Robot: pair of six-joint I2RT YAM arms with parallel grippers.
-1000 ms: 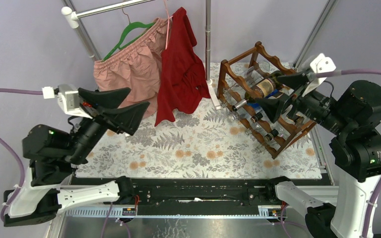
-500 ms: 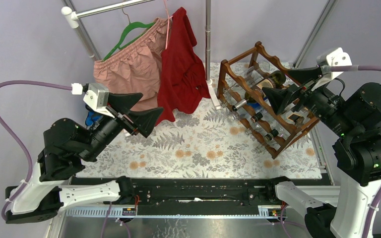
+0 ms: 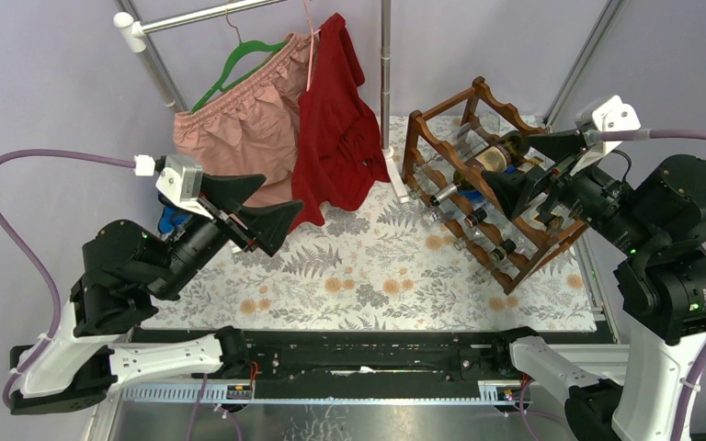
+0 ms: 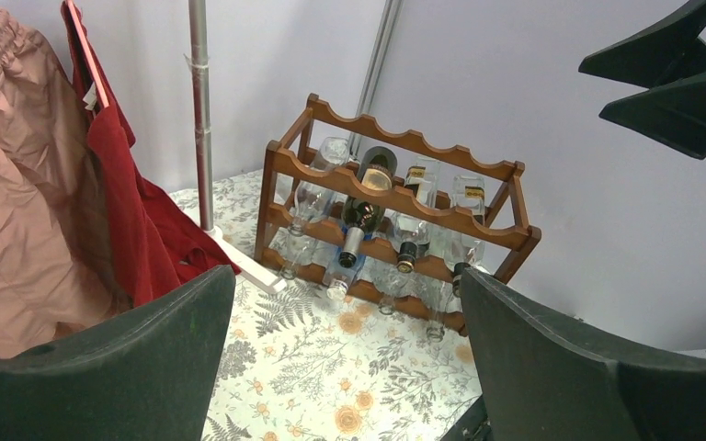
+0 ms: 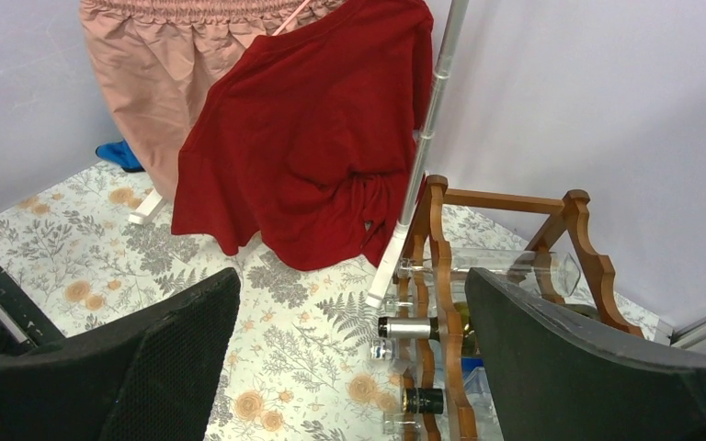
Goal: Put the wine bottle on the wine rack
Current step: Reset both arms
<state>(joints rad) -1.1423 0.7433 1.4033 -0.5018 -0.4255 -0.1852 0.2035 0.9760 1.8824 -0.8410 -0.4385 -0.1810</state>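
Note:
The reddish-brown wine rack [image 3: 442, 104] stands at the far right of the flowered mat. A dark wine bottle [image 3: 483, 163] with a pale label and a silver neck lies across its upper tier, neck pointing toward the mat. My right gripper [image 3: 510, 163] hovers open high above that bottle and holds nothing. My left gripper [image 3: 280, 195] hangs open and empty over the mat's left side, far from the rack. In the left wrist view the wine rack [image 4: 404, 139] and wine bottle [image 4: 364, 197] sit beyond the open left gripper [image 4: 347, 303]. In the right wrist view the bottle's neck [image 5: 411, 328] juts from the wine rack [image 5: 434, 230] beside the open right gripper [image 5: 351, 276].
Several clear bottles, some black-capped, fill the rack's other slots. A clothes rail's upright pole [image 3: 385, 64] stands just left of the rack, with a red shirt [image 3: 331, 138] and pink shorts [image 3: 239, 119] hanging from it. A blue object [image 3: 173, 220] lies under the left arm.
The left arm has swung in toward the mat and dropped lower. The right gripper has stayed almost still above the bottle, which stays on the rack.

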